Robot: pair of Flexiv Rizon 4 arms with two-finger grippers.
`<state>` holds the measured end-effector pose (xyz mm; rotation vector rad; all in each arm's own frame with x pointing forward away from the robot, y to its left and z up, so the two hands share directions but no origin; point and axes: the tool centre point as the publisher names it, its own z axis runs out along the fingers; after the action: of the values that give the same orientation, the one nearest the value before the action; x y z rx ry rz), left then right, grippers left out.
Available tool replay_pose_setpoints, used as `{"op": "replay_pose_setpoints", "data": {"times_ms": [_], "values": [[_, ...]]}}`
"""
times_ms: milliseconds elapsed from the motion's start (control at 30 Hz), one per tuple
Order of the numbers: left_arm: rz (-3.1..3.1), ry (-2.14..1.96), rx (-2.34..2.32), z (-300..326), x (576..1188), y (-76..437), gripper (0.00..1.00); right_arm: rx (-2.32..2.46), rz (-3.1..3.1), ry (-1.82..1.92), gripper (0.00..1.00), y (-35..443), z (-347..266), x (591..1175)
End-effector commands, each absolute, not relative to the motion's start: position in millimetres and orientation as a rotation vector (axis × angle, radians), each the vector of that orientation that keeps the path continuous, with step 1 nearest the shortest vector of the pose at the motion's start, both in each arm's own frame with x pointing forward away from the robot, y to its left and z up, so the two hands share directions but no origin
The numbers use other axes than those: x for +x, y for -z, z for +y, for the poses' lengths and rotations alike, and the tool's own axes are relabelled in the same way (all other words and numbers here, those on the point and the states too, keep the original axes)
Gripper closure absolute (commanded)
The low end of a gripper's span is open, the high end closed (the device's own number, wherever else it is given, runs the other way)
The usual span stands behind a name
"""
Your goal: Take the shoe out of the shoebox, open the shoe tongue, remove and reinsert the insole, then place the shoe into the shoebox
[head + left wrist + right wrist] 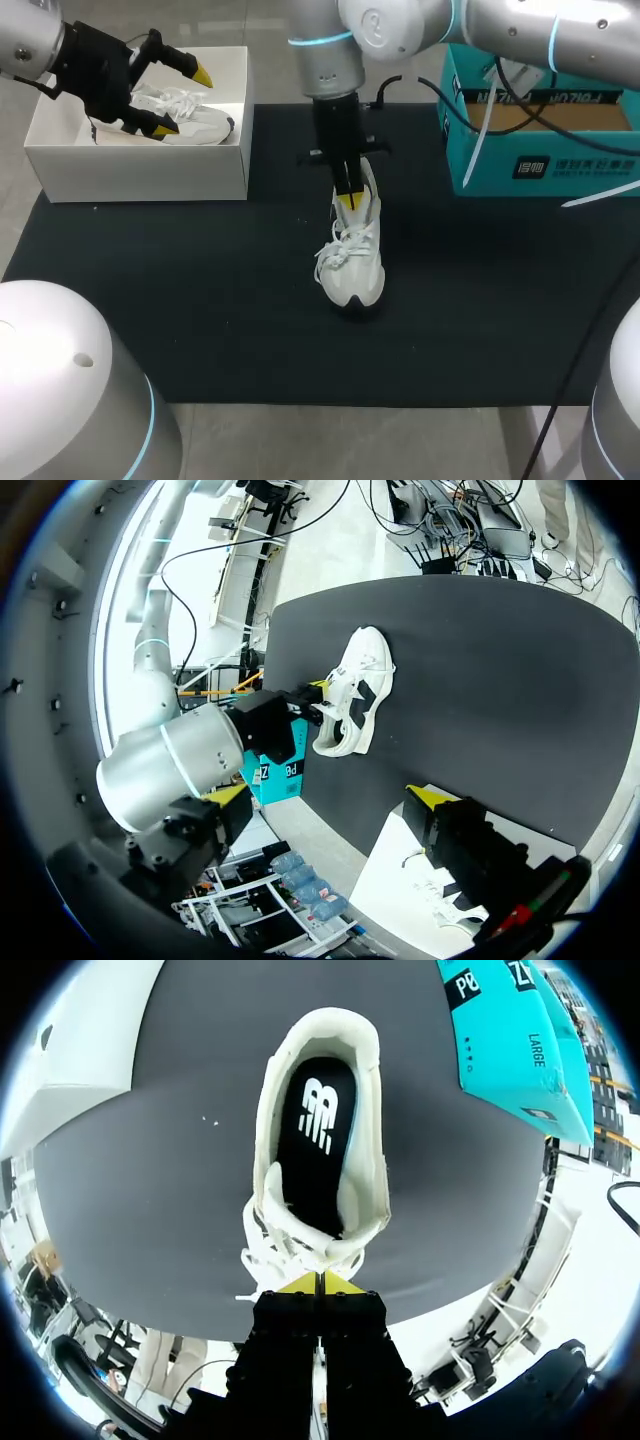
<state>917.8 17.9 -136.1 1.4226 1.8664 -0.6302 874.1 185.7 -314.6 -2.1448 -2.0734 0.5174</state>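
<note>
A matte black mat (pixel 200 300) covered the table, and its soft grip would probably help the step in hand, opening the tongue: the sole should stay put if the pull went up and forward toward the toe rather than sideways. At its right edge stood a teal cardboard box (pixel 500 150), brown inside. At the far left corner sat the white shoebox (pixel 140 170), stiff and square-walled, with a second pale shoe (pixel 205 125) lying in it. The left gripper (pixel 184 100) hung over that box with its fingers spread wide and nothing between them. The task's white sneaker (pixel 355 270) stood on its chunky sole in the middle of the mat, well apart from the shoebox, its upper made of smooth, pale panels. The right gripper (pixel 320 1282) stood at the shoe's throat with its yellow tips drawn together, apparently pinching the top edge of the padded tongue (pixel 340 1248). A slow lift seemed wise, since so soft a flap could slip from so small a bite, and the loose white laces (pixel 345 245) might bind. Inside, the black insole (pixel 315 1140) lay flat and foam-like, still seated, and the mouth likely needed widening enough to reach its heel edge
</note>
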Motion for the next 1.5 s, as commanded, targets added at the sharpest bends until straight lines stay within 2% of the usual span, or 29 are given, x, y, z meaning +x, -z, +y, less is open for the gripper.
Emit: {"op": "replay_pose_setpoints", "data": {"times_ms": [33, 367, 633, 1000, 1200, 1300, 1500], "values": [[1.869, 0.627, 1.424, 17.7, 917.5, 135.7, 0.0, -2.132, -2.068, -0.515, 1.0, 324.8, 177.4, 880.1], [1.869, 0.627, 1.424, 17.7, 917.5, 135.7, 0.0, -2.115, -2.094, -0.498, 1.0, 341.7, 171.9, 894.4], [1.869, 0.627, 1.424, 17.7, 917.5, 135.7, 0.0, -2.136, -2.141, -0.484, 1.0, 319.8, 178.9, 895.2], [1.869, 0.627, 1.424, 17.7, 917.5, 135.7, 0.0, -2.135, -2.166, -0.409, 1.0, 348.4, 172.6, 913.4], [1.869, 0.627, 1.424, 17.7, 917.5, 135.7, 0.0, -2.103, -2.3, -0.271, 1.0, 315.3, 173.5, 904.7], [1.869, 0.627, 1.424, 17.7, 917.5, 135.7, 0.0, -1.91, -2.548, -0.052, 1.0, 287.9, 174.7, 901.2], [1.869, 0.627, 1.424, 17.7, 917.5, 135.7, 0.0, -1.008, -2.983, 0.364, 1.0, 265.6, 180.1, 918.4]]}}
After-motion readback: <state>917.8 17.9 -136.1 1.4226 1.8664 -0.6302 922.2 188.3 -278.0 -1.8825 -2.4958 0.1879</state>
